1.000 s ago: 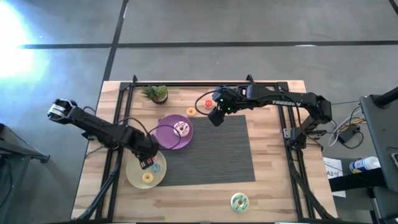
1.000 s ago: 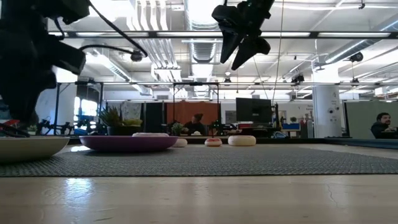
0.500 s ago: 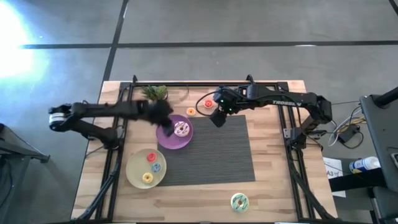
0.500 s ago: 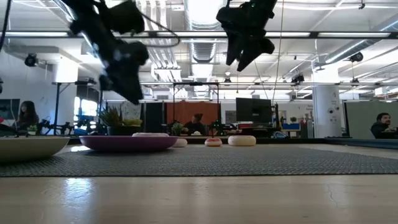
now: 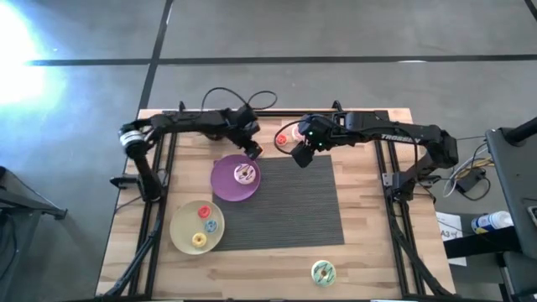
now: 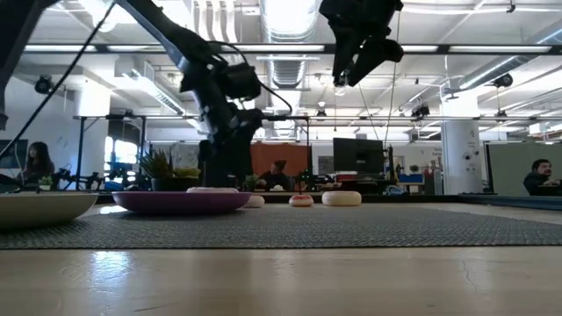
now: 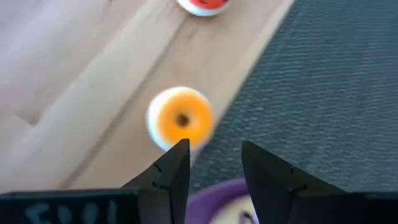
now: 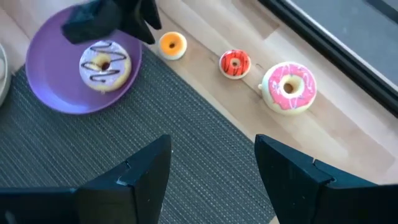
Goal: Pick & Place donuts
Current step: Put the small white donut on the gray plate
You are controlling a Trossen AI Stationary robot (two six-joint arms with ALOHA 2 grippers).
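My left gripper (image 5: 252,151) (image 7: 214,163) is open, reaching in over the far part of the table. Its fingers point at the small orange donut (image 7: 180,118) (image 8: 172,45), which lies flat on the wood by the mat's far edge, untouched. A small red donut (image 5: 281,138) (image 8: 235,63) and the pink donut (image 8: 288,87) lie beside it. The white donut (image 5: 245,174) sits on the purple plate (image 5: 222,186). Three small donuts lie on the yellow plate (image 5: 180,231). The green-iced donut (image 5: 322,271) lies near the near edge. My right gripper (image 5: 302,156) (image 8: 211,168) hangs open, high over the mat's far edge.
A dark woven mat (image 5: 285,205) covers the table's middle. A small potted plant (image 5: 210,126) stands at the far edge, left of my left gripper. Black frame rails run along the far edge and both sides. People sit in the room behind.
My left gripper has moved away from the yellow plate and swung toward the far edge, past the purple plate, to the orange donut. A small reddish donut stays on the yellow plate where the gripper was. My right gripper has drifted slightly toward the table's right.
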